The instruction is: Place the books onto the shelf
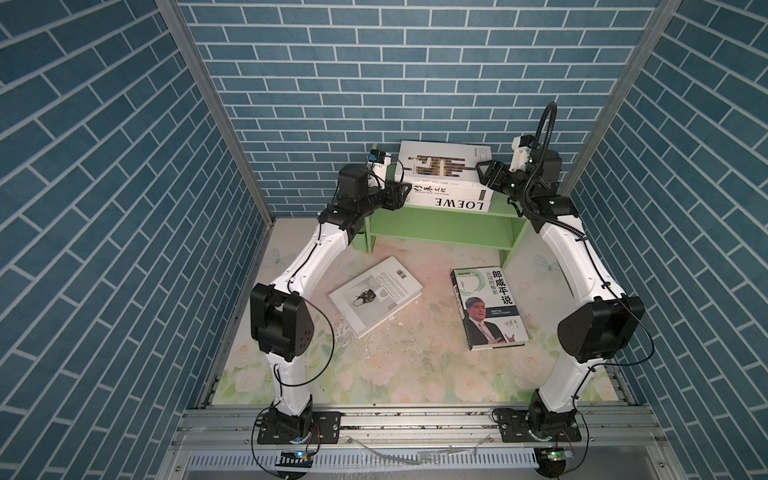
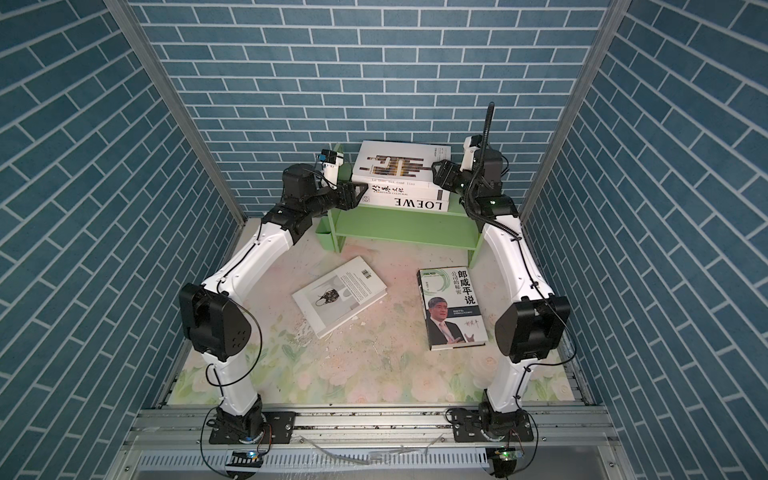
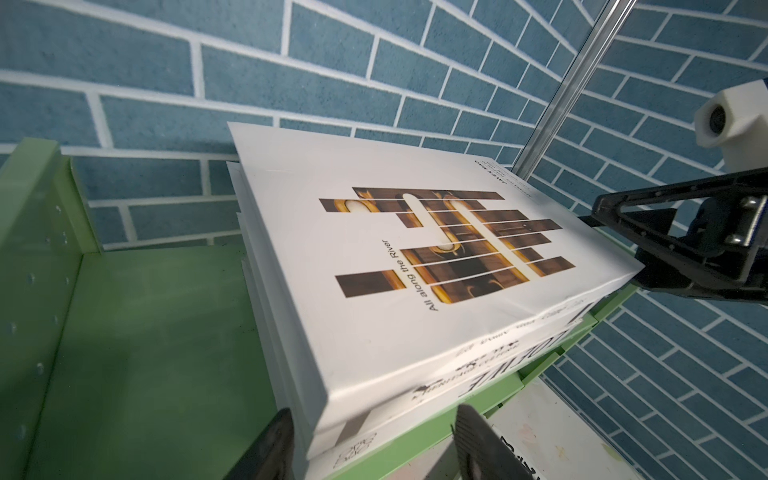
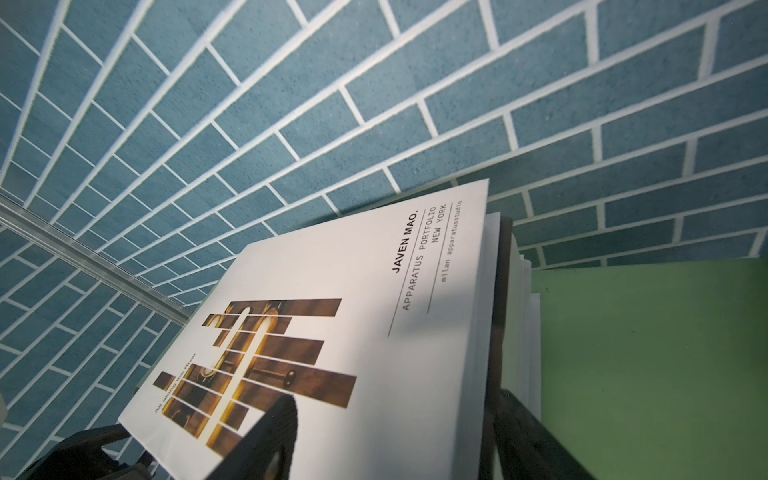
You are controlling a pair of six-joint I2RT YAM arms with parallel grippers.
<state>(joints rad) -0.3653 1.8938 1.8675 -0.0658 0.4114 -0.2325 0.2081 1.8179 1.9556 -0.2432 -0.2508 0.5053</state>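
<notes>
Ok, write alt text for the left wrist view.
A stack of white books lies flat on the light green shelf, the top one titled All along the River. The right gripper sits at its far edge; the left gripper, fingertips apart, frames the near corner. Blue brick wall behind.

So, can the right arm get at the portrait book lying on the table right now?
Probably yes. The portrait book lies flat in the open beside the right arm, with nothing on it; the arm's jaws must first leave the stack on the shelf.
</notes>
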